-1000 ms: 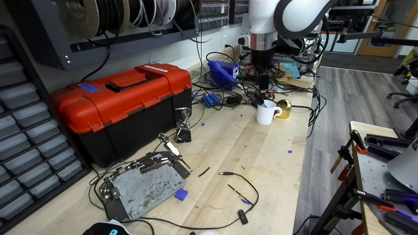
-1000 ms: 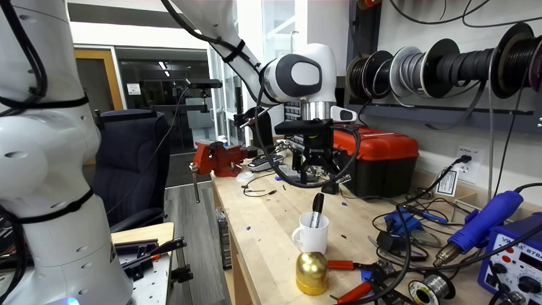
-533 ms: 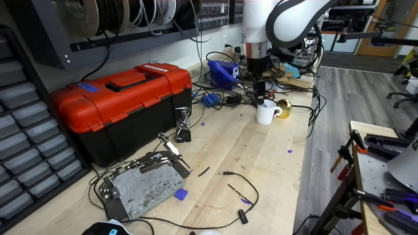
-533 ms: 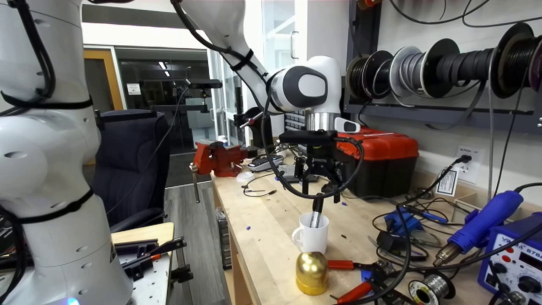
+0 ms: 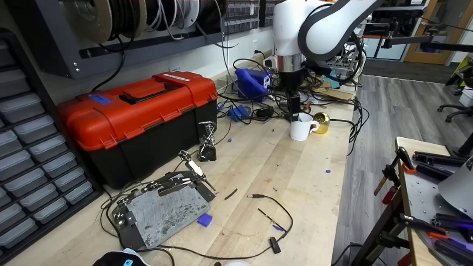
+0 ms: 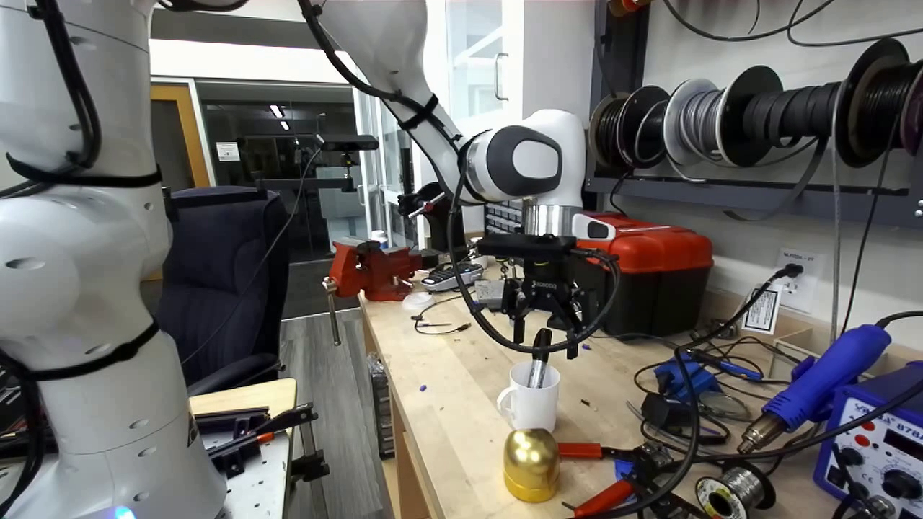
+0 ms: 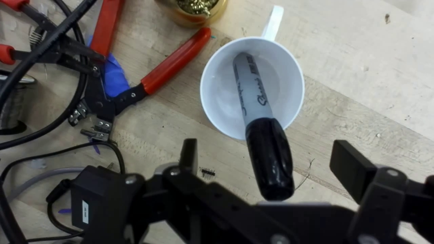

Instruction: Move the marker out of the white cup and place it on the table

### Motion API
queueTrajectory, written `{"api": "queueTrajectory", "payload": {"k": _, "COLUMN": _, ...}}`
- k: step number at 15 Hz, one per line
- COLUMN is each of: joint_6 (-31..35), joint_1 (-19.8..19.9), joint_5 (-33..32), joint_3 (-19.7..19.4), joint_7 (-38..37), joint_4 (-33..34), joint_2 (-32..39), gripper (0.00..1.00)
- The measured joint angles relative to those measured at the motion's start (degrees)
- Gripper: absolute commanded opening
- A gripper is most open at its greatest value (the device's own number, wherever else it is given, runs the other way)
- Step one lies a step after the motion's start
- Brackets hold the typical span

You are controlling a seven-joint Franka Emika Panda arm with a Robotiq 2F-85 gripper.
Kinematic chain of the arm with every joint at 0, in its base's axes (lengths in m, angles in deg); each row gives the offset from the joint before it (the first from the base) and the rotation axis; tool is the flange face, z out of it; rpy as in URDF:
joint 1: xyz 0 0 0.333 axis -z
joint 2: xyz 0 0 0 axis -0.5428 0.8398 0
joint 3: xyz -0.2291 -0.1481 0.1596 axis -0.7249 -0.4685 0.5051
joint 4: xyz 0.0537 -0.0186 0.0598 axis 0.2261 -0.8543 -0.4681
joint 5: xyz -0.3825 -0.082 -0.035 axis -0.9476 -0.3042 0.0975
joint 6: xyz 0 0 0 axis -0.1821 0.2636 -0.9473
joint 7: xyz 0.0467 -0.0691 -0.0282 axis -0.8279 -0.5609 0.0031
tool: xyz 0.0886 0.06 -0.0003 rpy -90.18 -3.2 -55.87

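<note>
The white cup (image 7: pixel 217 108) stands upright on the wooden table (image 6: pixel 447 375); it shows in both exterior views (image 5: pixel 300 130) (image 6: pixel 535 409). The marker (image 7: pixel 252 88) has a grey body and a black cap. It leans in the cup, cap up and well above the rim (image 6: pixel 538 373). In an exterior view it is mostly hidden behind the gripper (image 5: pixel 294 112). My gripper (image 7: pixel 270 159) is open, pointing down just above the cup. In the wrist view the cap lies between the spread fingers (image 7: pixel 352 166), with a gap on both sides. A black cable passes before the cap (image 6: pixel 545 342).
A gold container (image 6: pixel 531 467) stands close to the cup. Red-handled pliers (image 7: pixel 176 62) and tangled black cables lie beside it. A red toolbox (image 5: pixel 136 111) stands at the wall side. A blue soldering unit (image 6: pixel 883 432) stands near the cables.
My gripper has moved down, and its open fingers now stand at the height of the marker's cap. The cup and marker have not moved.
</note>
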Motion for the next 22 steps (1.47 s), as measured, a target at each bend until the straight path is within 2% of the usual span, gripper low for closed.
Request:
{"api": "queueTrajectory", "payload": {"k": 10, "joint_6": 0.0, "joint_1": 0.3, "joint_5": 0.1, "joint_3": 0.0, "joint_7": 0.0, "joint_4": 0.4, "joint_2": 0.3, "gripper": 0.01}}
{"api": "queueTrajectory", "payload": {"k": 11, "joint_6": 0.0, "joint_1": 0.4, "joint_5": 0.1, "joint_3": 0.0, "joint_7": 0.0, "joint_4": 0.5, "joint_2": 0.3, "gripper": 0.00}}
{"api": "queueTrajectory", "payload": {"k": 12, "joint_6": 0.0, "joint_1": 0.4, "joint_5": 0.1, "joint_3": 0.0, "joint_7": 0.0, "joint_4": 0.5, "joint_2": 0.3, "gripper": 0.04}}
{"api": "queueTrajectory", "payload": {"k": 22, "joint_6": 0.0, "joint_1": 0.6, "joint_5": -0.4, "joint_3": -0.5, "joint_7": -0.1, "joint_4": 0.6, "joint_2": -0.8, "gripper": 0.04}}
